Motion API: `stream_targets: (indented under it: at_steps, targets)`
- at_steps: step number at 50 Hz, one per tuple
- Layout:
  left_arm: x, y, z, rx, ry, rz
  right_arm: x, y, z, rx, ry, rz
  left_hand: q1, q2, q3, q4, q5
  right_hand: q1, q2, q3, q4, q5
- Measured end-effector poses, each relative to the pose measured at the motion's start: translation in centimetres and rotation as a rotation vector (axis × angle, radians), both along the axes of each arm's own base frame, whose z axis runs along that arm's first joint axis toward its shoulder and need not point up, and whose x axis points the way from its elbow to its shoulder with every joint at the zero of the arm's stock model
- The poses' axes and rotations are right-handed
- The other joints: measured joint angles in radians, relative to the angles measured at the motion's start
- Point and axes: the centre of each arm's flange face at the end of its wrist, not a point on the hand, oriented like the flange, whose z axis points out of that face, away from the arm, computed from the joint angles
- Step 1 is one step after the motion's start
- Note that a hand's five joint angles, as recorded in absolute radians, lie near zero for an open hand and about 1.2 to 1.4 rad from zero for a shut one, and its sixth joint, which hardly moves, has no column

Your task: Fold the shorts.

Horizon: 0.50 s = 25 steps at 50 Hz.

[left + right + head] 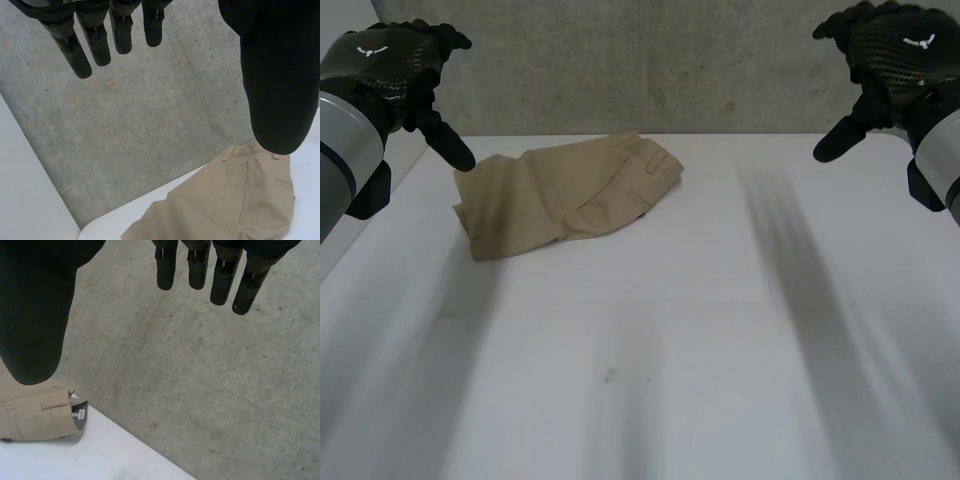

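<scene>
Left hand (388, 62), upper left of the frame, hangs with its fingers spread straight. Right hand (892, 58), upper right, is spread likewise. Tan shorts (565, 195) lie on the white bench (720, 340), upper left of centre, nearer the left hand.

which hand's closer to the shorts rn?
The left hand: its thumb hangs well above the shorts. The right hand, also open, is far off over the other side of the table.
</scene>
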Motion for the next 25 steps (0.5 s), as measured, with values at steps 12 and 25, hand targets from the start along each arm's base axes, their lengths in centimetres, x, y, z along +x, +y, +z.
stream_targets:
  at_steps: [12,25]
  targets:
    - [0.1,-0.1,-0.6,0.014,-0.009,0.001,0.2,-0.2,-1.1,0.028,0.013,0.008,0.000,0.000,0.000,0.000,0.000,0.000,0.000,0.000,0.000,0.000]
    - [0.3,-3.3,-2.9,-0.006,-0.007,0.036,1.1,-0.7,-3.7,0.031,0.172,0.056,0.000,0.000,0.000,0.000,0.000,0.000,0.000,0.000,0.000,0.000]
